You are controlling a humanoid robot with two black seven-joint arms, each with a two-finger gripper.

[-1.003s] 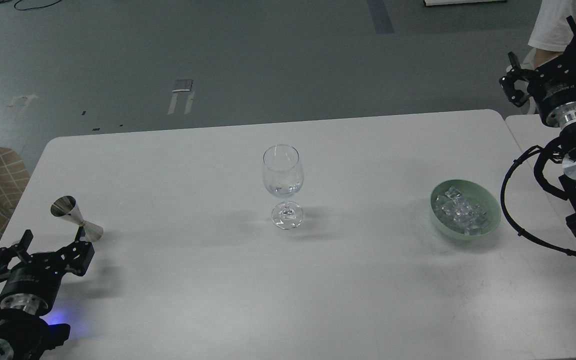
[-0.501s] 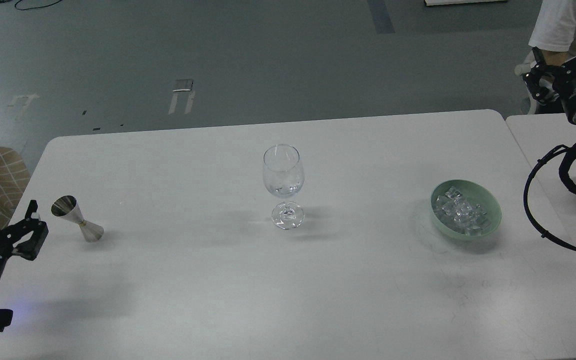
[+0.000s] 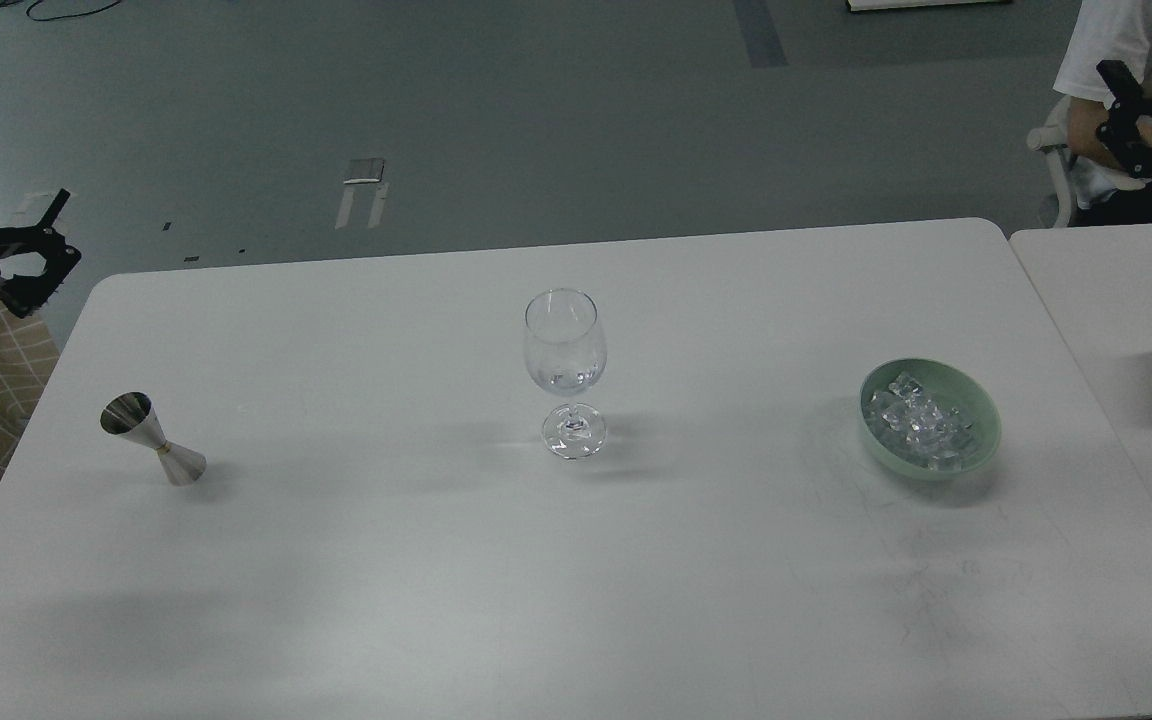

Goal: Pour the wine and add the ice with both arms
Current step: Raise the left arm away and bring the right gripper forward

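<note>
Both claws sat off the desk [image 3: 636,560]: left claw [image 3: 31,250] spread wide and empty, right claw [image 3: 1131,110] too dark to tell. The wine glass was empty, ice [image 3: 921,425] heaped in the bowl [image 3: 981,400]. Probably ice next, needing a careful pinch.

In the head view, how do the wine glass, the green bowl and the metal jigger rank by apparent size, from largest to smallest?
1. Wine glass, tallest.
2. Green bowl; wider than the glass, so these two are close.
3. Metal jigger, clearly smallest.
</note>
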